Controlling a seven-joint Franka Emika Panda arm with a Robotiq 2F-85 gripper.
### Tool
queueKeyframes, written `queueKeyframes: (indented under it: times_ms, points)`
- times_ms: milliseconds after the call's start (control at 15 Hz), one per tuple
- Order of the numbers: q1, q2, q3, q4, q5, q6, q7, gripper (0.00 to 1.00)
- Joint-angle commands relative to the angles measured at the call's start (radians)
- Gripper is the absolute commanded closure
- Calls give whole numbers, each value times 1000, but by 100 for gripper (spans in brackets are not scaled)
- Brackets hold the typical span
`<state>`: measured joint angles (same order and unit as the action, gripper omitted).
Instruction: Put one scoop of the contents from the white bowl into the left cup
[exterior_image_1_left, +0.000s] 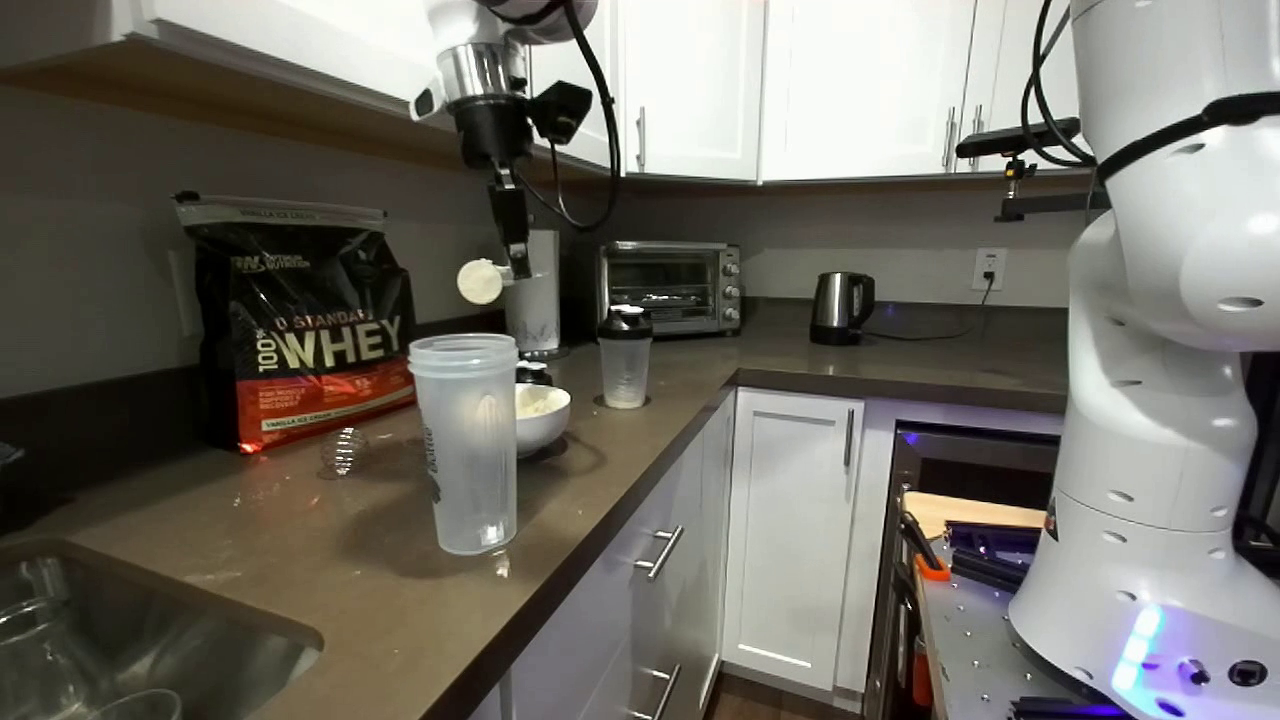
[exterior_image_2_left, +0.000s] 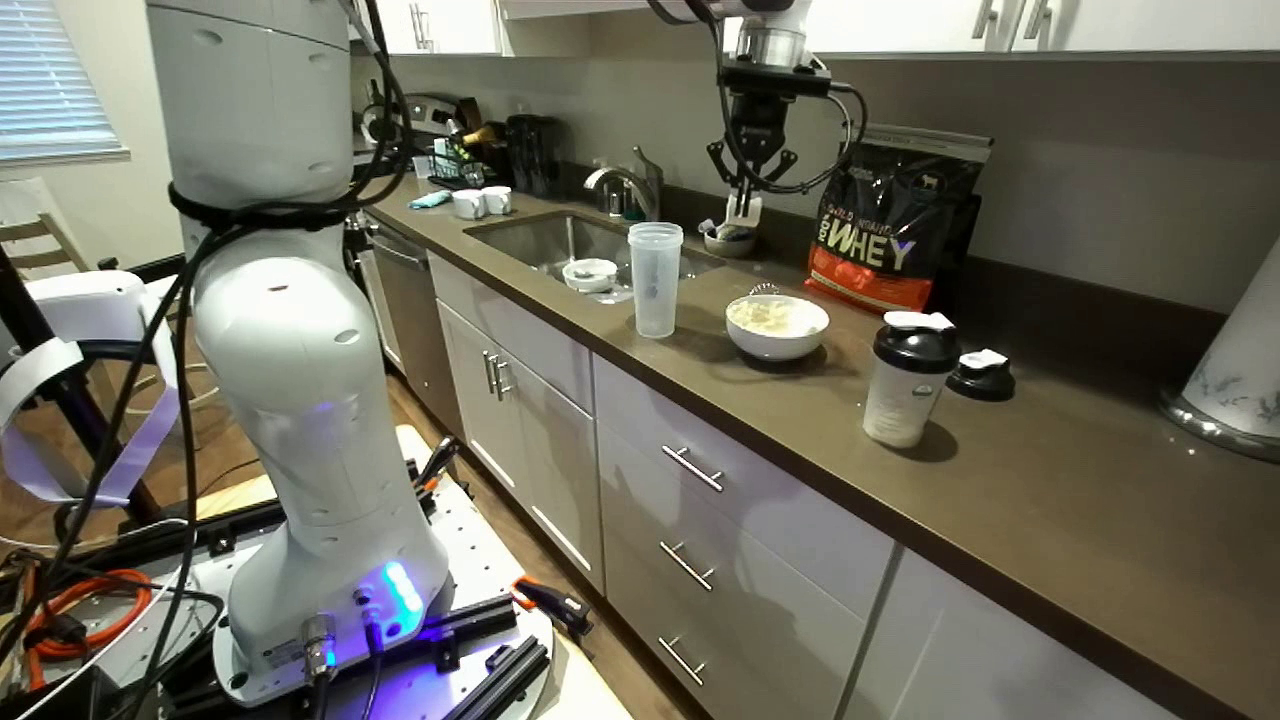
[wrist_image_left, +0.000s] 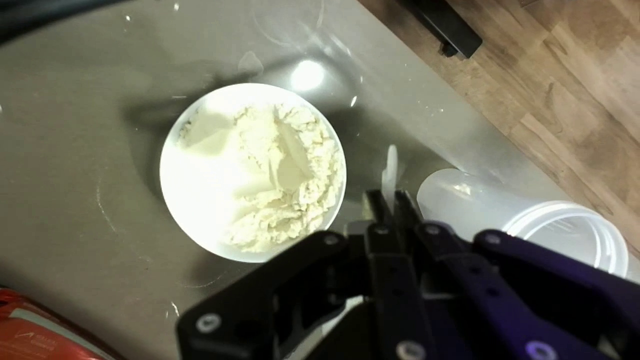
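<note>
Bringing the scoop (exterior_image_1_left: 480, 284) over the mouth of the left cup (exterior_image_1_left: 466, 455) seems to be your step in hand; your gripper (wrist_image_left: 390, 196) is pinched tight on the scoop, a thin pale piece of it poking out past the closed jaws in the wrist view; check the load before you cross, because whether the scoop carries any of the powder (wrist_image_left: 295, 215) cannot be told; travel slowly and steadily, centre above the left cup, come down close to its rim without touching, then tip gently so the powder drops well inside; a knock could topple something so tall and light-looking.

The scoop is small and pale, held up in the air, its round face (exterior_image_1_left: 480, 282) showing full on in an exterior view, though whether that is mouth or base is unclear; the wrist view puts it between the white bowl (exterior_image_2_left: 776, 347) and the left cup; the white bowl sits low and wide on the counter (exterior_image_2_left: 1080, 510), holding cream-coloured, crumbly powder marked by a furrow; the left cup stands upright near it, frosted and lidless; a black and red whey bag (exterior_image_2_left: 893, 218) stands nearby.
</note>
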<state>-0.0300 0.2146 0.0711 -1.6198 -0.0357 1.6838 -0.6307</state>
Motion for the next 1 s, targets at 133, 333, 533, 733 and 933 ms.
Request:
queueKeyframes:
  times_ms: [133, 333, 533, 733, 933]
  points:
    - [28, -70, 15, -51, 33, 2, -16, 99]
    - [48, -92, 26, -72, 33, 10, -16, 99]
    - [68, -116, 34, -101, 28, 17, -17, 99]
    - [82, -143, 40, -137, 27, 25, -20, 99]
    - [94, -171, 43, -176, 18, 42, -14, 99]
